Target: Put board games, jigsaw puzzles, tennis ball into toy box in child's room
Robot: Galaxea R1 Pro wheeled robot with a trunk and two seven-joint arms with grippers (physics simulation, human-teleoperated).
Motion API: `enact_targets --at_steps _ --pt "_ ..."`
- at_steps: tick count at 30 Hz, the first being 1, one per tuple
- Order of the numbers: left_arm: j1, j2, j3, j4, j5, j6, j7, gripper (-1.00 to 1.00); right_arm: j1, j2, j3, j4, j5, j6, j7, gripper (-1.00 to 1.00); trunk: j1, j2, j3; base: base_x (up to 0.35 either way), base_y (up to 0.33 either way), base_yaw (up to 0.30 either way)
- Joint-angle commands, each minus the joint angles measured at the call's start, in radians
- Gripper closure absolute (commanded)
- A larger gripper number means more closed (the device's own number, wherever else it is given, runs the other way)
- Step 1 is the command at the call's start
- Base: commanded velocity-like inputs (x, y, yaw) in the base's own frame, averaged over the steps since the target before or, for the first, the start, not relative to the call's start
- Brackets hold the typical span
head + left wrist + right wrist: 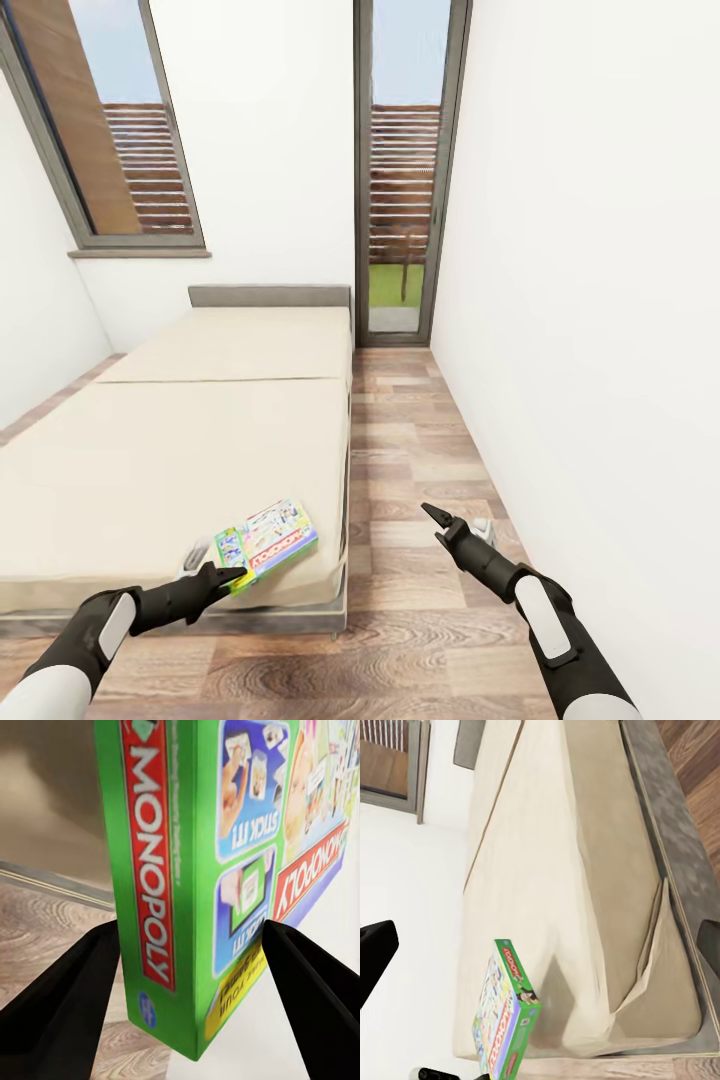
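A green Monopoly board game (268, 540) is held in my left gripper above the beige bed (170, 450), at its near right corner. My left gripper (225, 575) is at the box's near left corner. In the left wrist view the box (225, 870) stands close up, and the black fingers (60, 1012) grip it on either side of its lower corner, around the left gripper's (187, 997) middle. My right gripper (435, 515) hangs open over the wooden floor to the right of the bed, holding nothing. From the right wrist view the box (506, 1020) is seen above the mattress edge.
A grey headboard (270, 296) closes the bed's far end. A wooden floor aisle (410, 450) runs between the bed and the white right wall (600, 350) to a glass door (405, 200). A window (120, 130) is at the left.
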Motion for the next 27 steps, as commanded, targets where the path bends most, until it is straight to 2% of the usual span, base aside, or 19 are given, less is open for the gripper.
enact_targets --at_steps 1,13,15,17,26,27 --pt "-0.001 0.001 0.003 0.000 -0.001 0.005 -0.003 1.00 -0.001 0.001 -0.004 0.000 -0.003 0.008 0.001 -1.00 -0.004 0.007 0.002 0.000 0.000 0.000" --pt "-0.002 0.010 0.004 -0.005 0.000 0.014 -0.031 1.00 -0.001 0.001 -0.004 0.000 -0.003 0.008 0.002 -1.00 -0.050 0.091 0.040 0.000 0.000 0.000" --pt "-0.003 0.014 0.004 -0.005 0.000 0.023 -0.048 1.00 -0.001 0.001 -0.004 0.000 -0.003 0.008 0.002 -1.00 -0.050 0.091 0.040 0.000 0.000 0.000" --pt "-0.004 0.025 0.004 -0.006 0.000 0.036 -0.068 1.00 -0.001 0.001 -0.004 0.000 -0.003 0.008 0.002 -1.00 -0.050 0.091 0.040 0.000 0.000 0.000" --pt "-0.006 0.082 0.005 -0.006 0.001 0.058 -0.172 1.00 -0.001 0.001 -0.003 -0.004 -0.003 0.008 0.002 -1.00 -0.085 0.154 0.068 0.000 0.000 0.000" --pt "-0.006 0.095 0.005 -0.006 0.001 0.064 -0.192 1.00 -0.001 0.001 -0.003 -0.014 -0.003 0.008 0.002 -1.00 -0.088 0.161 0.071 0.000 0.000 0.000"
